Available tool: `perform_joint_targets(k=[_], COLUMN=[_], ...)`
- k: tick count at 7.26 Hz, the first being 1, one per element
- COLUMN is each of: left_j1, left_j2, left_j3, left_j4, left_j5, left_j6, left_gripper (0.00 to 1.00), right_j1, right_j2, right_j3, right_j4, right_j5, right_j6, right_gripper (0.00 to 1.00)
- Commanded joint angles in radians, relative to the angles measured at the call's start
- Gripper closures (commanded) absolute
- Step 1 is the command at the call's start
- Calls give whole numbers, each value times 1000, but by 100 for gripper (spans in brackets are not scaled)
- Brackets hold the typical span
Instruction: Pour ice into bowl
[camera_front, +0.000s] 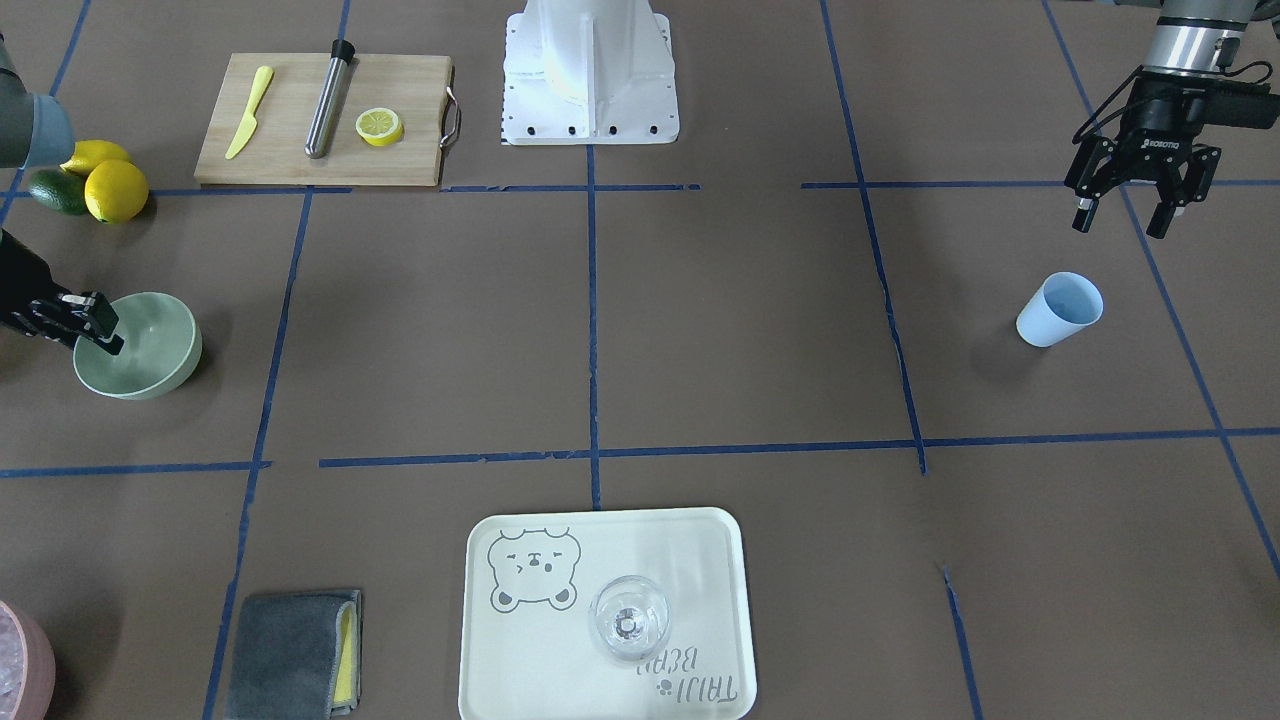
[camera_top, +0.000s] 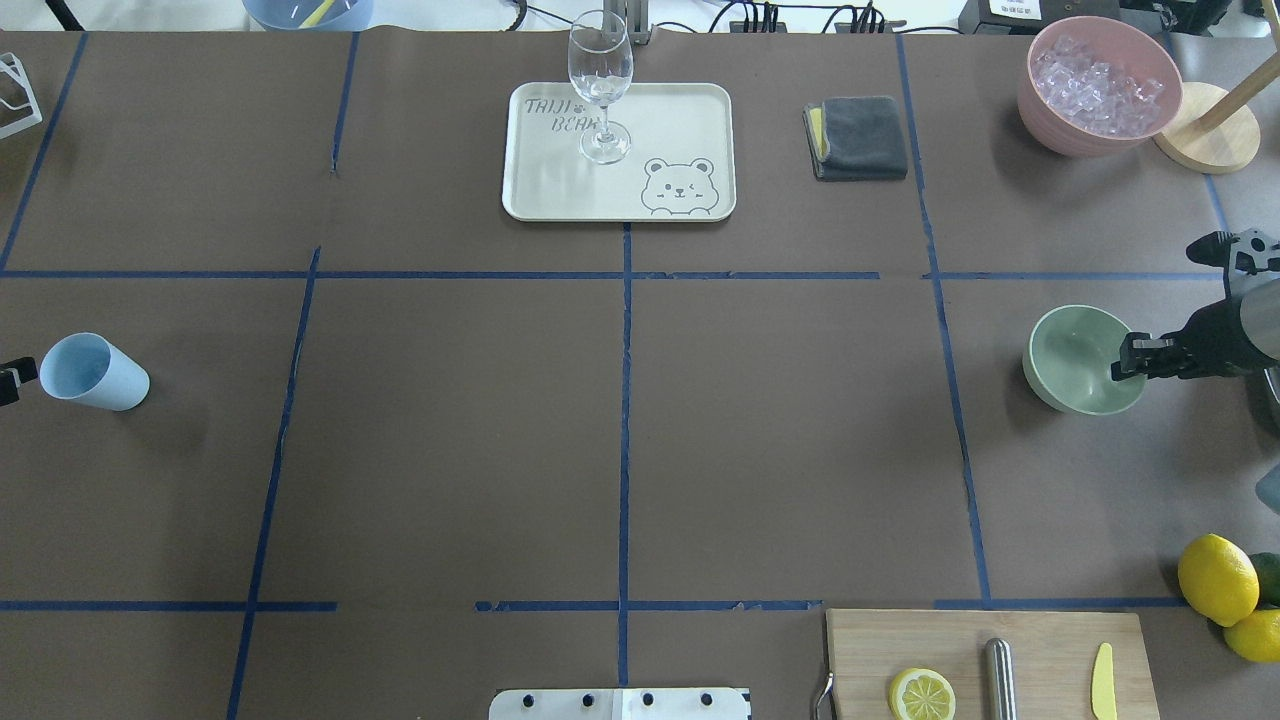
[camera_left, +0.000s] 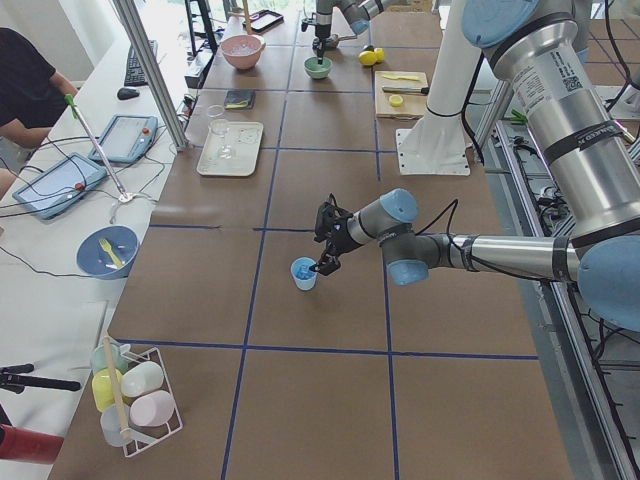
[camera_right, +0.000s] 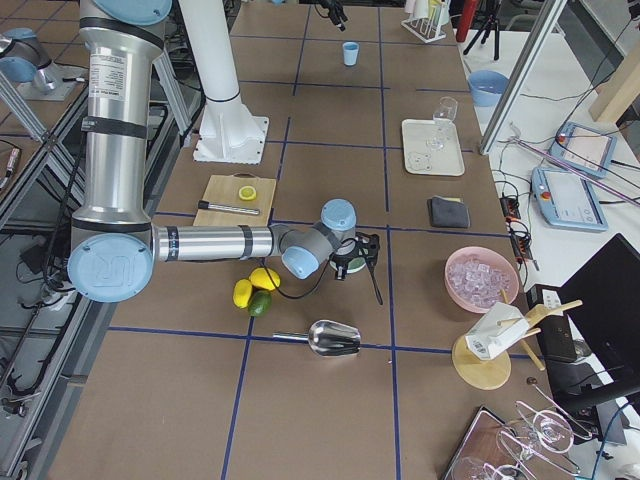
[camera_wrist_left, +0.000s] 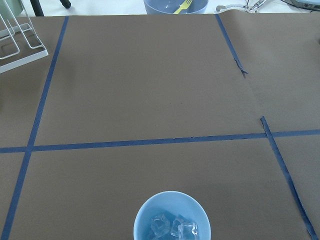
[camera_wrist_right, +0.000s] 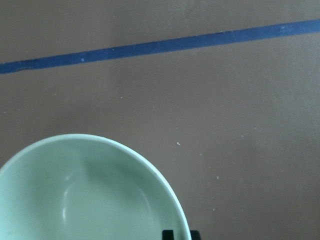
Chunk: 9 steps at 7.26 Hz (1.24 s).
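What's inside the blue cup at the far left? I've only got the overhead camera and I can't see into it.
Observer: The left wrist camera looks straight in. A few clear ice cubes sit at the bottom of the blue cup.
Operator: And the left tool? I only get a sliver of it at my frame's edge.
Observer: In the front-facing view the left tool is open, jaws apart, close to the cup but not gripping it.
Operator: Is anything lying beyond my right edge?
Observer: Yes. The right-side camera shows a metal scoop lying on the table near the lemons.
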Motion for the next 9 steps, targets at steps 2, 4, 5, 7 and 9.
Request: perform_joint_targets(k=[2, 4, 5, 7, 9], left_j1=[120, 165, 237, 402, 423], left_j2=[22, 51, 50, 38, -13], left_j3=[7, 9, 44, 123, 168], left_j4=[-20, -68, -68, -68, -65], left_j5=[140, 191, 268, 471, 583], left_j6=[-79, -96, -160, -307, -311], left_gripper=[0, 0, 0, 0, 0], right_j1=[31, 47, 47, 28, -57], right_j2=[2, 73, 133, 305, 461], right_j3=[82, 107, 131, 161, 159], right_j4=[-18, -40, -70, -218, -340], right_j5=[136, 203, 213, 213, 190], right_j6=[5, 130, 217, 352, 466], right_gripper=[100, 100, 100, 100, 100])
